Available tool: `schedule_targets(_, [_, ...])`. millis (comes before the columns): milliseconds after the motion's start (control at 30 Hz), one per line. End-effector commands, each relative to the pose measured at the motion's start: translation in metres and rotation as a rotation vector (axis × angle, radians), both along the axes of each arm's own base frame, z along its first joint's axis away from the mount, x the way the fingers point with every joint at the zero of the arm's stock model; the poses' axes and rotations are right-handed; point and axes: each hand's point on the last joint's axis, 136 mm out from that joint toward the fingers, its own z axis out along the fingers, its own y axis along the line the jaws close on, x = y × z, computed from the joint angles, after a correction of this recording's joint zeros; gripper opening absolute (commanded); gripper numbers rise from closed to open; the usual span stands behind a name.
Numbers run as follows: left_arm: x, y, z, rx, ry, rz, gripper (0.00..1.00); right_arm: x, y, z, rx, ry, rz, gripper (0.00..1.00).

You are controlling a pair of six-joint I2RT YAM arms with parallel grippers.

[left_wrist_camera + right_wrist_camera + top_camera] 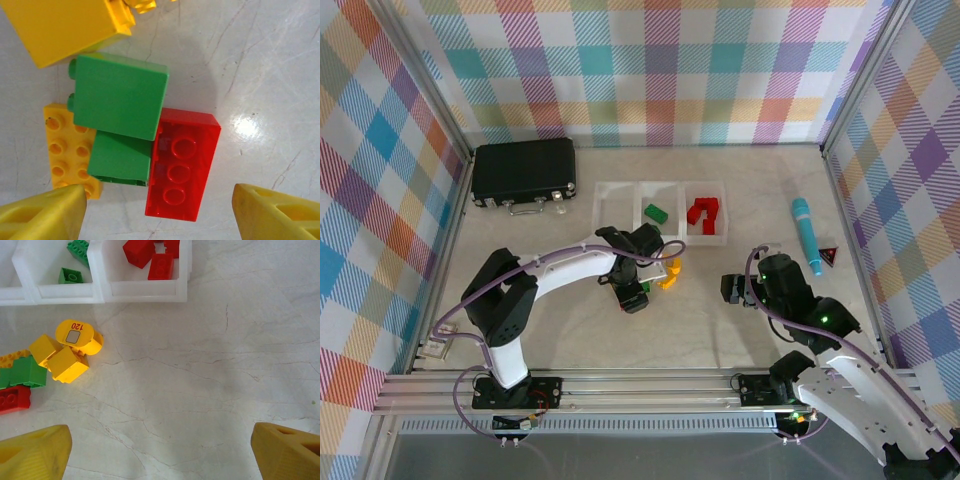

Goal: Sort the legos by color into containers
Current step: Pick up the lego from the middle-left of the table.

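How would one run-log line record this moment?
left gripper: open over red lego | right gripper: open over table | sorting unfinished

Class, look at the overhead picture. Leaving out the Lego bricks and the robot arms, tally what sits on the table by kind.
Clear-white tray of three bins: 1
Black latched case: 1
Teal pen-shaped tool: 1
Small dark triangular piece: 1
Total: 4

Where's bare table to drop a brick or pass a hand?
Free: table between pile and right hand, in front of the bins' right end; also between case and left arm. Crowded: pile under left hand.
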Motion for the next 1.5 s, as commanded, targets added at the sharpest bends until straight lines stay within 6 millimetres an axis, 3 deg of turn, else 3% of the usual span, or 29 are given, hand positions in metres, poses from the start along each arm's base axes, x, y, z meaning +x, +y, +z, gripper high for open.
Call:
schedule_targets(0, [-0.002, 0.007, -0.003, 0.023, 0.027, 0.025, 0.76, 0.001, 0.000, -0.003, 0.001, 0.007, -0.002, 0.92])
schedule_targets(333, [-0.011, 0.016, -0.008, 0.042, 0.086, 0.087, 0.73, 0.001, 0.001, -0.004, -0.004, 0.017, -0.002, 0.92])
schedule_targets(567, [-0.014, 0.023, -0.021, 0.078, 0.112, 0.147, 0.73, 0.001, 0.001, -0.005, -0.002, 0.024, 0.001, 0.93])
schedule_targets(967, [-0.027, 0.019, -0.033, 0.066, 0.200, 0.152, 0.72, 0.000, 0.001, -0.005, 0.003, 0.020, 0.000, 0.93])
schedule_targets(1367, [-0.036, 0.018, -0.041, 0.077, 0.237, 0.169, 0.63, 0.000, 0.001, -0.008, 0.000, 0.025, -0.003, 0.93])
schedule_targets(1467, [-0.035, 0.019, -0.044, 0.088, 0.230, 0.178, 0.57, 0.000, 0.000, -0.008, -0.001, 0.024, -0.005, 0.93])
